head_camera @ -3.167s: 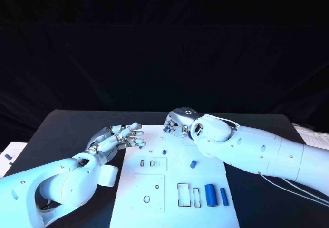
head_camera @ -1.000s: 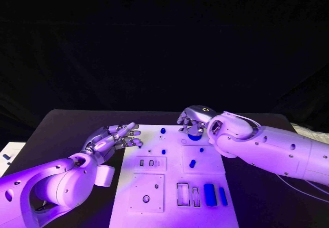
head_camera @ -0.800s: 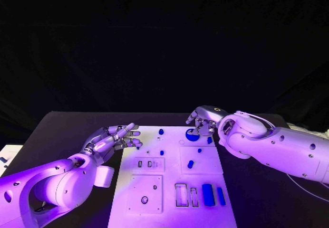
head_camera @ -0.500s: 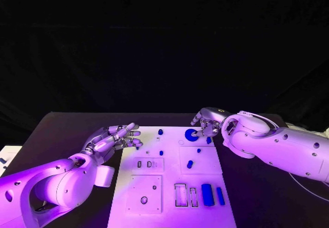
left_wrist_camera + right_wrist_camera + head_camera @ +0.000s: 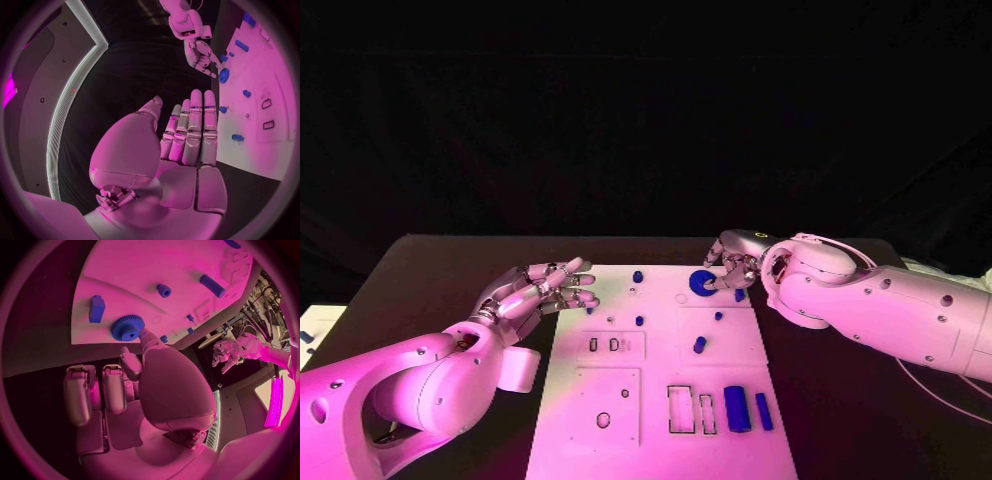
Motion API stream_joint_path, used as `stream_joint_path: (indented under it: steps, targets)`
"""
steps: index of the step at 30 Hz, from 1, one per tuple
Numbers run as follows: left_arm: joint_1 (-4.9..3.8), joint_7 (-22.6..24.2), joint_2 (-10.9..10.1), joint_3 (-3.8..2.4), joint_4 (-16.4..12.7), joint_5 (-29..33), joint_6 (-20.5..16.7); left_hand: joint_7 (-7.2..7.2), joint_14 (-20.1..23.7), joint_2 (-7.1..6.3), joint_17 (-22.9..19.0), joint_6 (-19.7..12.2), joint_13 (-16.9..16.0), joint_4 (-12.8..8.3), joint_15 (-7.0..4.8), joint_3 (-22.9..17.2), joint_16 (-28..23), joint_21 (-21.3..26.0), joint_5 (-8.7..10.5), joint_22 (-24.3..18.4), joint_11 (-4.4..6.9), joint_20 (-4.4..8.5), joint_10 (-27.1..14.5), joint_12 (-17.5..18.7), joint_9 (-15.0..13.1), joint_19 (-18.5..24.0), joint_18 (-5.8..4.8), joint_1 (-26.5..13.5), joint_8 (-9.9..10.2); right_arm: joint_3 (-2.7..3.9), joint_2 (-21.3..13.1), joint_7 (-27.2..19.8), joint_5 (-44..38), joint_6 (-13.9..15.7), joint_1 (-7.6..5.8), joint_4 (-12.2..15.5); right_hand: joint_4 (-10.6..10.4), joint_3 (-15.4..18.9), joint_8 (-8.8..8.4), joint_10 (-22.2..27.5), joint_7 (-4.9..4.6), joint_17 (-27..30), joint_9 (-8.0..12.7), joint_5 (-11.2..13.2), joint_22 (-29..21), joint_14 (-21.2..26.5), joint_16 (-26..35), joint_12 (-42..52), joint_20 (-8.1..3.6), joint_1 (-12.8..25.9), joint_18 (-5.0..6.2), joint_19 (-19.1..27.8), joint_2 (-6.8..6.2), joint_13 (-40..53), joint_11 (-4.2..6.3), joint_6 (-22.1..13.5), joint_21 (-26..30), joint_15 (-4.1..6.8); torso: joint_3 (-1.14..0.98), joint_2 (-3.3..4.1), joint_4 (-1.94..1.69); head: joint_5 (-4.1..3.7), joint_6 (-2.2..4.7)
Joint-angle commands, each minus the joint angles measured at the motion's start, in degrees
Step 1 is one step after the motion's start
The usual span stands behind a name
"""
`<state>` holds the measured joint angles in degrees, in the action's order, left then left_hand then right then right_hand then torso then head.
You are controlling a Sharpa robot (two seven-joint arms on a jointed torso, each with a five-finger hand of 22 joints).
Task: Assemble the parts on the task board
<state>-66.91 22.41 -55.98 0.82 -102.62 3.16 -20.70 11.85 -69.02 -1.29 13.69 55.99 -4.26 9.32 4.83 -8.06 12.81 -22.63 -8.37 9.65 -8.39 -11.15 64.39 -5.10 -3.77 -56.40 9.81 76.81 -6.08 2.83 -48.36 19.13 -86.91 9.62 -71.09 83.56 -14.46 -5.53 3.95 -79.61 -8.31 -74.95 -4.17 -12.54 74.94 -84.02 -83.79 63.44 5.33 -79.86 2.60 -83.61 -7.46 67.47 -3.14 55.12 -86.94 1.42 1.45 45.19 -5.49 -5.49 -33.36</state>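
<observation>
The robot's right hand point(image 5: 737, 262) hovers at the far right part of the flat white rectangular task board point(image 5: 646, 400), its silver fingers curled downward. One fingertip point(image 5: 142, 333) touches the rim of a round blue toothed gear point(image 5: 128, 327) that lies on the board — the right wrist view shows the contact plainly, while the other fingers stay folded back beside the palm. Whether the gear is actually pinched or only touched cannot be told. Just beside the gear, toward the board's right edge, stands a small blue block-shaped part point(image 5: 96, 308).

The left hand point(image 5: 538, 290) floats over the board's left edge with nothing in it, its fingers held apart and lightly bent, palm turned sideways.

Further out on the board lie more parts: a short blue peg point(image 5: 638, 276) near the far edge, a small blue stub point(image 5: 718, 316) and an elongated blue piece point(image 5: 700, 345) toward the middle, and — at the near end — a thick blue cylinder point(image 5: 736, 408) with a thinner blue rod point(image 5: 763, 411) beside it, next to two empty rectangular slots point(image 5: 681, 409). The board rests on a black table point(image 5: 416, 290).
</observation>
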Motion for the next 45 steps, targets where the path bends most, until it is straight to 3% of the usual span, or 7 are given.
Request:
stream_joint_path:
  steps: [1, 17, 28, 31, 34, 36, 45]
  targets:
    - [-0.06, 0.2, 0.1, -0.04, 0.0, 0.0, 1.2, 0.41, 0.0, 0.09, 0.1, -0.1, 0.0, -0.4, 0.27, 0.1, -0.4, -0.1, 0.16, -0.1, -0.14, -0.11, -0.2, 0.2, 0.0, -0.4, 0.57, 0.6, 0.2, 0.00, 0.4, 0.6, 0.1, -2.7, 0.14, -0.5, -0.1, 0.6, 0.37, -1.1, 0.02, -4.2, -0.1, -0.1, 8.9, -4.0, -1.1, 2.7, 0.14, -0.5, -1.16, -1.9, 0.02, 2.5, -0.01, 0.4, -0.6, -0.47, -0.01, 0.01, -0.10, -0.03, -0.16]
    - [-0.06, 0.1, 0.3, -0.04, 0.1, 0.0, 1.3, 0.41, 0.0, 0.09, 0.1, -0.1, 0.0, -0.4, 0.27, 0.1, -0.4, -0.1, 0.16, -0.1, -0.14, -0.11, -0.2, 0.2, 0.0, -0.4, 0.57, 0.6, 0.2, -0.06, 2.2, 1.3, -0.4, -3.5, 0.47, -2.7, -0.2, 1.0, 0.51, -2.0, -0.04, -5.9, -0.1, 0.1, 9.8, -4.3, -2.0, 6.1, 0.26, -0.7, -1.34, -2.4, 0.56, 5.8, -0.11, 0.7, -0.9, -0.60, 0.02, -0.01, -0.13, -0.10, -0.28]
    - [-0.06, 0.1, 0.3, -0.04, 0.1, 0.0, 1.4, 0.41, 0.0, 0.09, 0.1, -0.1, 0.0, -0.4, 0.27, 0.1, -0.4, -0.1, 0.16, -0.1, -0.14, -0.11, -0.2, 0.2, 0.0, -0.4, 0.57, 0.6, 0.2, -0.10, 2.9, 1.7, -2.4, -3.6, 0.77, -3.1, 0.4, 0.6, 1.56, -2.9, 0.30, -6.3, -0.5, 0.1, 10.1, -4.3, -2.2, 8.6, 0.20, -1.4, -1.42, -2.7, 2.04, 8.3, 0.15, 2.8, -1.1, -0.45, 0.03, -0.01, -0.20, -0.15, -0.42]
    - [-0.06, 0.0, 0.3, -0.04, 0.1, 0.0, 1.4, 0.41, 0.0, 0.09, 0.1, -0.1, 0.0, -0.4, 0.27, 0.1, -0.4, -0.1, 0.16, -0.1, -0.14, -0.11, -0.2, 0.2, 0.0, -0.4, 0.57, 0.6, 0.2, -0.10, 2.8, 2.0, -5.2, -3.5, 0.92, -3.0, 1.3, 0.0, 2.75, -3.6, 0.93, -6.5, -1.0, 1.1, 10.6, -4.3, -2.3, 10.1, -0.01, -2.4, -1.51, -3.0, 2.76, 9.6, 0.67, 5.2, -1.2, -0.07, 0.05, -0.03, -0.22, -0.14, -0.50]
    - [-0.06, 0.0, 0.2, -0.04, 0.1, 0.0, 1.5, 0.41, 0.0, 0.09, 0.1, -0.1, 0.0, -0.4, 0.27, 0.1, -0.4, -0.1, 0.16, -0.1, -0.14, -0.11, -0.2, 0.2, 0.0, -0.4, 0.57, 0.6, 0.2, -0.11, 2.7, 2.2, -8.1, -3.4, 1.10, -2.8, 2.3, -1.1, 3.76, -4.2, 1.74, -6.6, -1.6, 4.7, 10.9, -4.3, -2.4, 11.4, -0.48, -3.7, -1.60, -3.3, 3.46, 10.7, 1.36, 7.3, -1.4, 0.51, 0.07, -0.03, -0.21, -0.14, -0.54]
    - [-0.06, 0.0, 0.2, -0.04, 0.1, 0.0, 1.5, 0.41, 0.0, 0.09, 0.1, -0.1, 0.0, -0.4, 0.27, 0.1, -0.4, -0.1, 0.16, -0.1, -0.14, -0.11, -0.2, 0.2, 0.0, -0.4, 0.57, 0.6, 0.2, -0.11, 2.6, 2.2, -9.9, -3.4, 1.24, -2.6, 2.7, -1.5, 3.98, -4.4, 1.97, -6.8, -1.7, 5.7, 11.2, -4.3, -2.4, 11.9, -0.72, -4.0, -1.66, -3.4, 3.54, 11.2, 1.57, 7.7, -1.5, 0.71, 0.06, -0.03, -0.18, -0.07, -0.56]
    - [-0.06, -0.1, 0.2, -0.04, 0.1, 0.0, 1.7, 0.41, 0.0, 0.09, 0.1, -0.1, 0.0, -0.4, 0.27, 0.1, -0.4, -0.1, 0.16, -0.1, -0.14, -0.11, -0.2, 0.2, 0.0, -0.4, 0.57, 0.6, 0.2, -0.12, 2.3, 2.0, -13.6, -1.5, 1.69, -1.2, 3.4, -2.5, 4.15, -4.6, 2.22, -7.1, -2.0, 5.7, 11.7, -4.4, -2.6, 12.2, -1.07, -4.4, -1.78, -3.8, 3.70, 11.6, 1.84, 8.1, -1.7, 0.99, 0.03, -0.04, -0.25, -0.09, -0.64]
